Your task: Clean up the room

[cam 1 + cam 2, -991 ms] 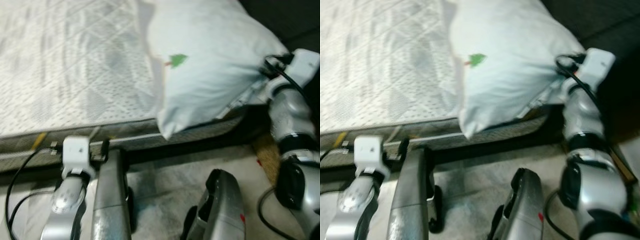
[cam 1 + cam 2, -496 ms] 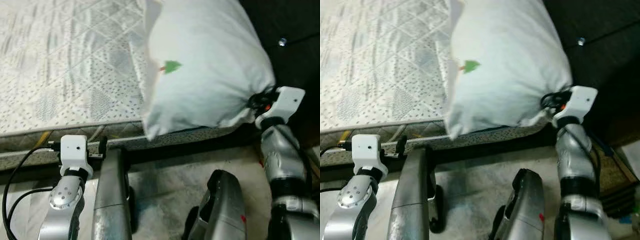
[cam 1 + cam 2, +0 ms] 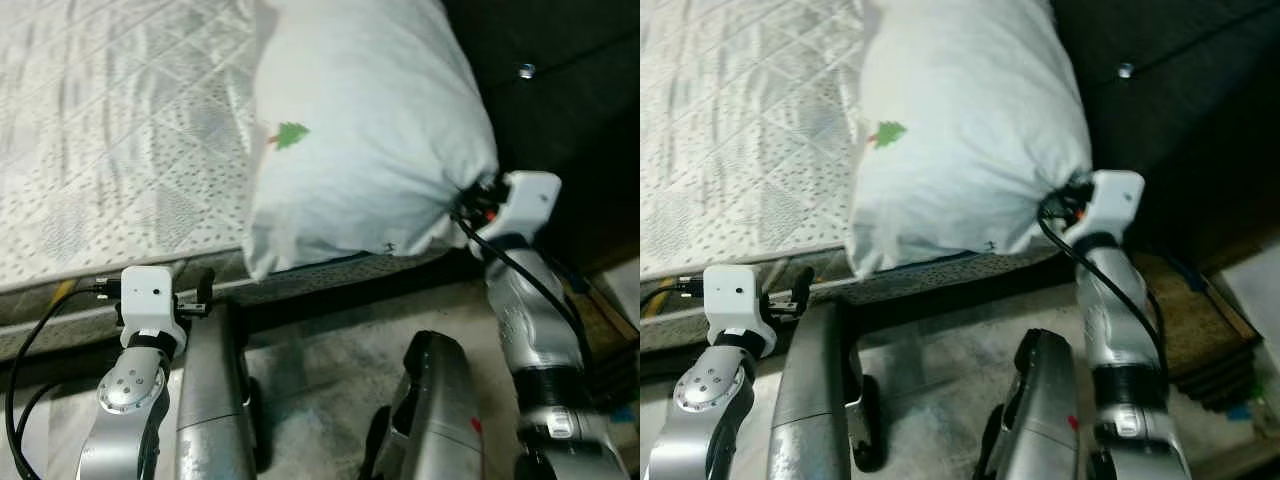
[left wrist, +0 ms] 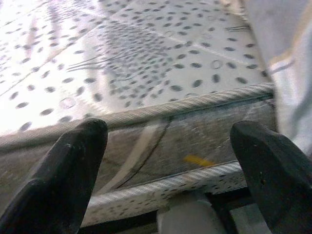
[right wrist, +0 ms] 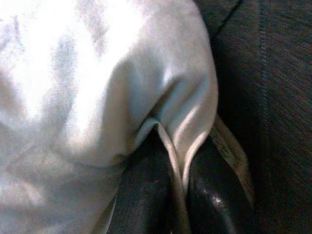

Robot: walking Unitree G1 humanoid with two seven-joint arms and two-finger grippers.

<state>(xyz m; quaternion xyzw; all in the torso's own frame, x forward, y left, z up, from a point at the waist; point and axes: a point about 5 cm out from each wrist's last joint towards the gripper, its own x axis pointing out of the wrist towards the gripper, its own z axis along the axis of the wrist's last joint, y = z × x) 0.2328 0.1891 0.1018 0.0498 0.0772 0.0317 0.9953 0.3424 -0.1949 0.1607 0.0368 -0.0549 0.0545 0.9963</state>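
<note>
Placing the pillow (image 3: 365,130) squarely on the mattress (image 3: 110,150) looks like the step in hand. You have the right gripper (image 5: 178,195) pinched tight on a fold of pillowcase at the pillow's corner, the two black fingers pressed together with only cloth between them. The pillow lies at the end of the mattress beside the dark headboard (image 3: 560,90), its gripped corner overhanging the mattress edge.

Advice: push the corner inward, away from the headboard, before you release; a thin pinch of fabric can slip, so move slowly and keep the pull in line with the fold.

Left gripper (image 4: 165,170) hangs idle just off the mattress side, fingers spread wide, holding nothing.

Materials: pillowcase is smooth pale cotton, plump and rounded, with a small green tree print (image 3: 291,135). Mattress is quilted, dotted ticking with corded piping along the rim. Headboard is coarse dark woven fabric.
</note>
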